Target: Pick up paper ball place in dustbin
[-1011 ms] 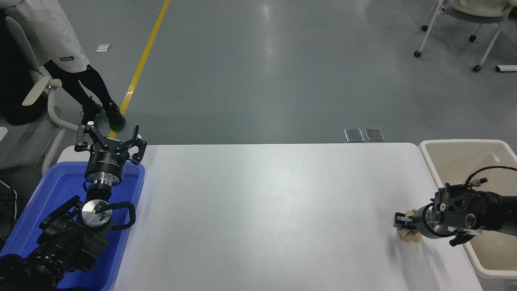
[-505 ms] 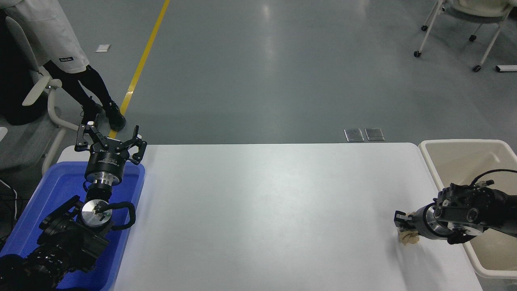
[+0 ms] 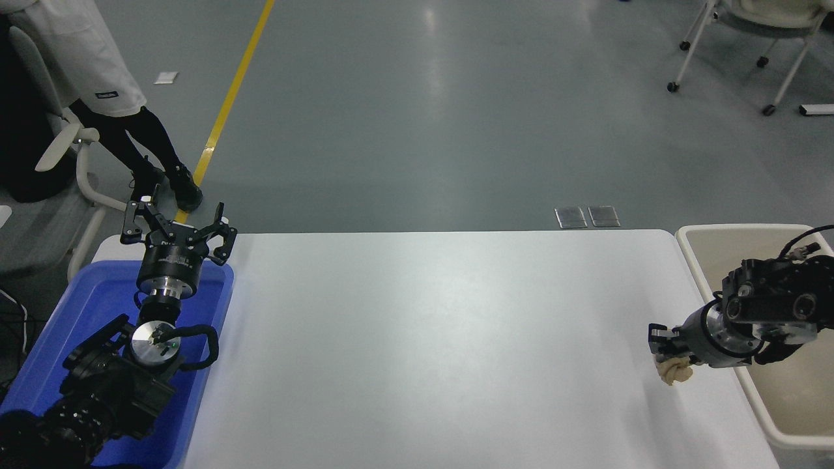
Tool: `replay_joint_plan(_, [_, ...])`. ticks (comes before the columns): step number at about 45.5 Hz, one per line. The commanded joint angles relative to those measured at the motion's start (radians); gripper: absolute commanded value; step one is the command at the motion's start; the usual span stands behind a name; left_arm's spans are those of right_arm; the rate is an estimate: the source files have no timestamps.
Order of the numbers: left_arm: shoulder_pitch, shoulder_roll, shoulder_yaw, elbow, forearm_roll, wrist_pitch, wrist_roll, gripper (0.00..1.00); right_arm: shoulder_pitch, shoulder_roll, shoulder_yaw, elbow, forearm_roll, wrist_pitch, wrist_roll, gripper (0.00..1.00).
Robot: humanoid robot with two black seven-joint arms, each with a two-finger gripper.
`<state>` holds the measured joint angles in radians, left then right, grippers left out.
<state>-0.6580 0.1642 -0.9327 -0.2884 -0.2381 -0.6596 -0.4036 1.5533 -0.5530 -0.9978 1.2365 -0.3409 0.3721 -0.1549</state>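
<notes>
Tan paper ball (image 3: 674, 372) gripped by R gripper (image 3: 663, 348) jaws, beside dustbin (image 3: 690, 260) | L gripper (image 3: 177, 228) jaws spread, over blue tub (image 3: 215, 326)

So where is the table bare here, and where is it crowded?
The white table is bare between the blue tub on the left and the paper ball in the right hand. Crowded: the left hand over the tub, and the right edge by the dustbin.

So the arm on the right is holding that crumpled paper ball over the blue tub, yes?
Not quite. In the head view the right gripper holds the paper ball over the white table, beside the cream dustbin. The blue tub sits at the far left, under the parked left gripper.
</notes>
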Motion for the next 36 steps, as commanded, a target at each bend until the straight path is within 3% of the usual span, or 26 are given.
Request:
replay_joint_plan(1, [0.0, 0.0, 0.0, 0.0, -0.001, 0.0, 0.0, 0.99, 0.229, -0.024, -0.08, 0.115, -0.007, 0.16, 0.0, 0.0])
replay_joint_plan(14, [0.0, 0.0, 0.0, 0.0, -0.001, 0.0, 0.0, 0.99, 0.496, -0.036, -0.11, 0.178, -0.038, 0.413, -0.002, 0.0])
replay_joint_plan(36, [0.0, 0.0, 0.0, 0.0, -0.001, 0.0, 0.0, 0.99, 0.784, -0.045, -0.166, 0.205, -0.095, 0.413, -0.003, 0.0])
